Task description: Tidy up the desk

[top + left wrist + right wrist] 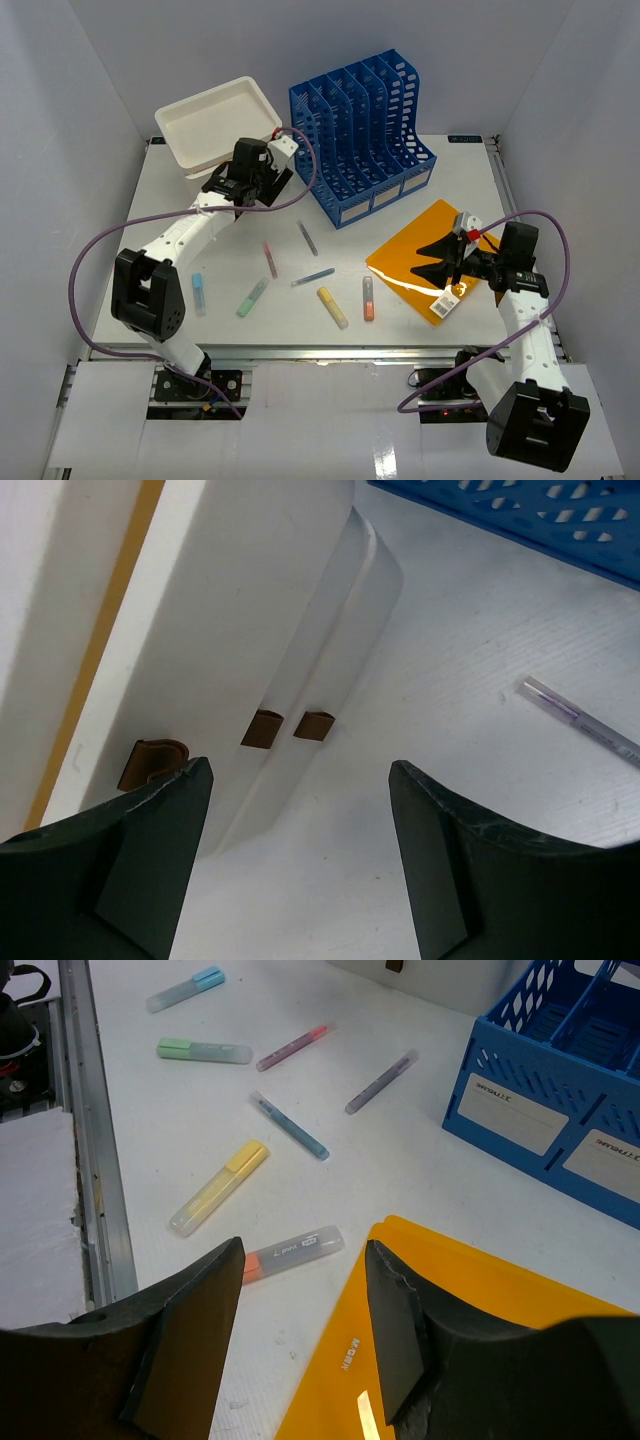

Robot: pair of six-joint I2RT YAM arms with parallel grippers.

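Jaws spread and empty: left jaws by the white tray (215,125), right jaws over the orange folder (425,265)
Table (345,245) below carries scattered highlighters (333,307), each probably best pinched mid-barrel, square across

The white surface (200,250) carries a white tray (215,120) just beyond the left hand (262,188) and a blue file rack (365,125) to that hand's right. An orange folder (402,284) lies under the right hand (432,262), and seven pens and highlighters (313,276) lie scattered between the two hands.
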